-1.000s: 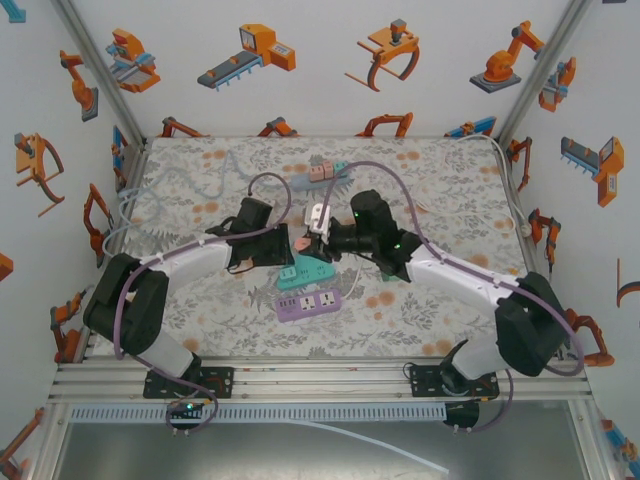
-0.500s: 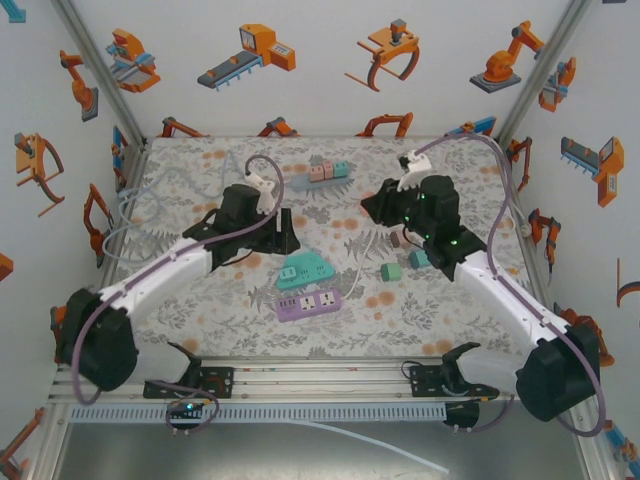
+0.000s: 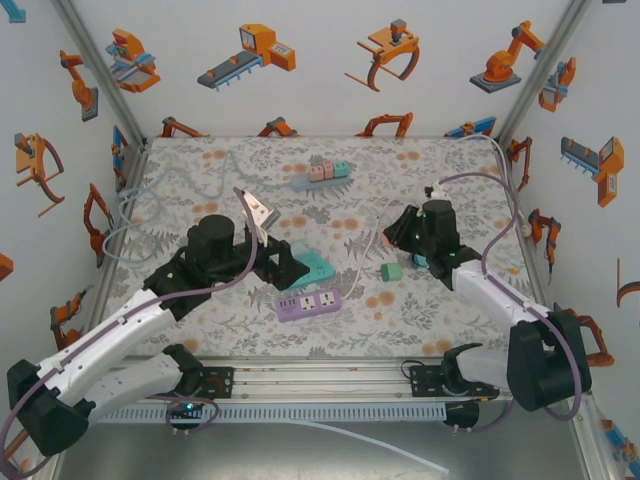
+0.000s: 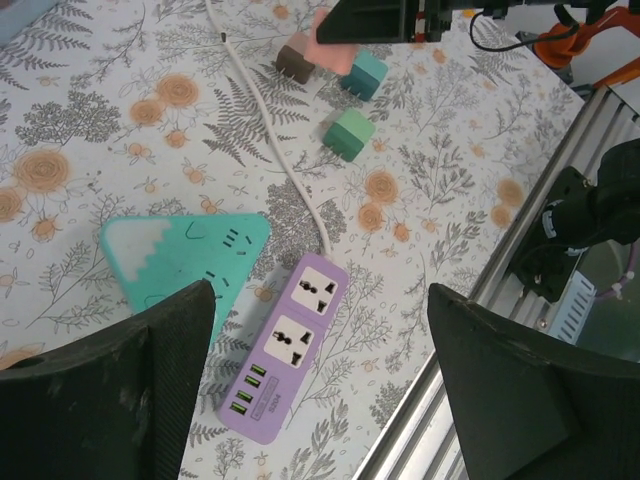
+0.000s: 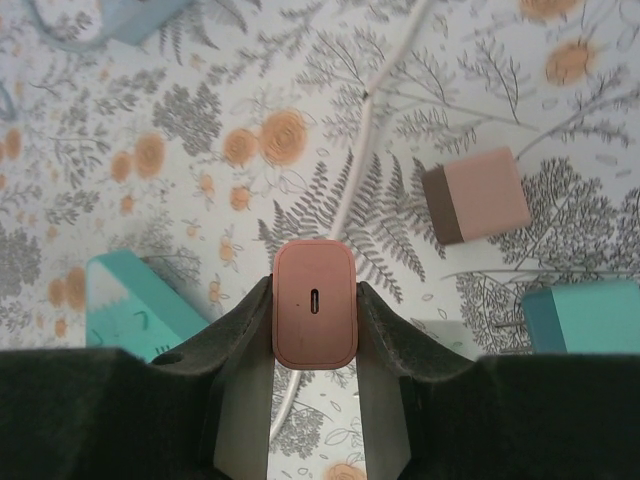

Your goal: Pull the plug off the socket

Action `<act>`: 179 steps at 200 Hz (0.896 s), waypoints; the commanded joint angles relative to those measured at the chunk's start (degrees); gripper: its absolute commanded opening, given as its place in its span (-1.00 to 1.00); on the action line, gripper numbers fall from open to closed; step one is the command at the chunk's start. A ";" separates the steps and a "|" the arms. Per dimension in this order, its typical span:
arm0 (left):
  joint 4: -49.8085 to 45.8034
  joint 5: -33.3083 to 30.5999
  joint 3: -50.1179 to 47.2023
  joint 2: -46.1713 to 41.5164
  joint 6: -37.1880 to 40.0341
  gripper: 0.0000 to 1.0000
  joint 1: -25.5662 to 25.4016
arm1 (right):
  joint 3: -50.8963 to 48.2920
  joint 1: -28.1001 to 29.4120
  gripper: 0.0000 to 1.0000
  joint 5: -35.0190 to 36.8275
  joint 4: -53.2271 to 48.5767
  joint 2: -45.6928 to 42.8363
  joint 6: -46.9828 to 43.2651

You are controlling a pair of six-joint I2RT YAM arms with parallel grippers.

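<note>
Arms parted since a second ago. Plug (image 5: 315, 318) off the socket (image 4: 190, 255), pinched in right gripper (image 5: 315, 295), hanging over surface (image 5: 480, 90) well right of it. Left gripper (image 4: 320, 395) released, jaws wide above socket. Pull looks done.

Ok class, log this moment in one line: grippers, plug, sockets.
left gripper: open, empty | right gripper: shut on pink plug, held above table | teal socket: on table beside purple power strip

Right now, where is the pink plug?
The pink plug is clamped in the right gripper, at the middle of the right wrist view, with a pink adapter and a teal adapter to its right.
</note>
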 commanded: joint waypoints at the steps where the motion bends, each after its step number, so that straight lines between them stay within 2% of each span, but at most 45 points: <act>1: 0.29 -1.51 -0.83 -1.11 2.43 0.61 -0.14 | -1.26 -0.18 -1.00 -0.59 5.41 2.75 2.97; 33: 1.15 0.09 -1.16 -0.09 2.62 0.64 -0.14 | -1.47 -0.18 -1.00 -2.81 9.18 7.70 4.16; 57: 1.00 -1.11 -1.31 0.55 2.46 0.65 -0.14 | -1.54 -0.18 -1.00 -4.78 12.08 11.75 5.21; 70: 0.50 -3.40 -1.30 1.04 2.05 0.66 -0.14 | -1.67 -0.18 -1.00 -5.80 14.30 13.92 5.52; 95: -3.61 -11.59 -0.08 2.57 1.11 0.71 -0.14 | -1.17 -0.17 -0.95 -6.08 14.87 17.15 6.21; 116: -3.37 -11.84 -0.55 2.68 0.81 0.78 -0.15 | -1.67 -0.21 -0.73 -4.46 14.48 17.92 6.73; 150: -2.35 -12.04 -1.22 2.31 0.49 0.81 -0.15 | -1.82 -0.29 -0.24 -1.69 11.26 17.85 6.60; 179: -1.45 -12.07 -1.73 2.08 0.43 0.81 -0.15 | -2.28 -0.58 -0.02 -0.69 9.96 17.37 6.40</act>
